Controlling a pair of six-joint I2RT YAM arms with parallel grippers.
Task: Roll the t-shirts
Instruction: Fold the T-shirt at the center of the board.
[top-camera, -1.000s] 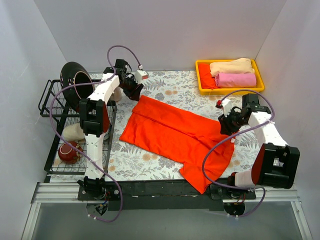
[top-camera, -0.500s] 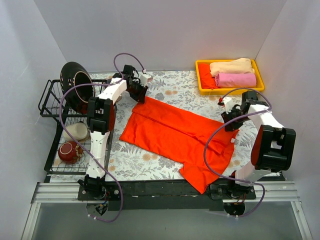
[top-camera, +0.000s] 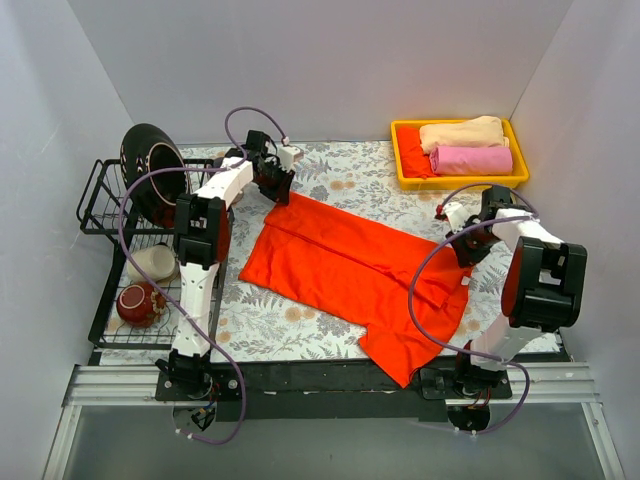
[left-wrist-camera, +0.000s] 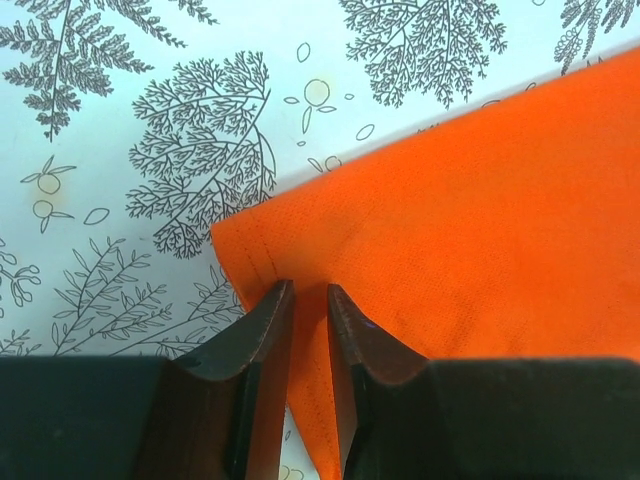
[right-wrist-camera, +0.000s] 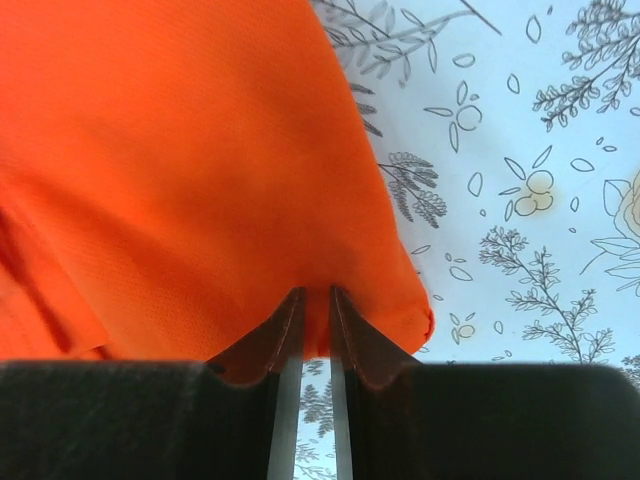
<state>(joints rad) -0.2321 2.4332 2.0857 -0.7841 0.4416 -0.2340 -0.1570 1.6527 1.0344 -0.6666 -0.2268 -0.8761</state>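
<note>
**Left wrist and right wrist: both claws now pinched onto the shirt's far edge**

The left claw (left-wrist-camera: 308, 292) has its fingers drawn almost together. Only a thin slit remains, and the stitched hem of the orange-red shirt (left-wrist-camera: 480, 220) sits in it, right beside the corner. The right claw (right-wrist-camera: 310, 295) is closed just as far on a rounded edge of the same shirt, and the cloth swells up ahead of the pinch. Past both grips lies the leaf-patterned table (left-wrist-camera: 150, 100).

A second ago, seen from above, the left claw hung above the shirt's corner. It has since come down and settled on that corner. The right arm has swung its elbow up and in, bringing its claw down on the opposite end of the same edge. The cloth next to that claw is slightly puckered where it lay smoother before.

I judge the gripping step done: one edge is held at both ends, ready to be turned over. No roll has started. From the two claws the shirt spreads flat and slanting toward the arm bases, one sleeve poking out at the near side.

Beyond the right claw, well apart, a yellow tray (top-camera: 460, 183) holds three rolled shirts (top-camera: 470, 160): beige, pink and orange-red.
</note>
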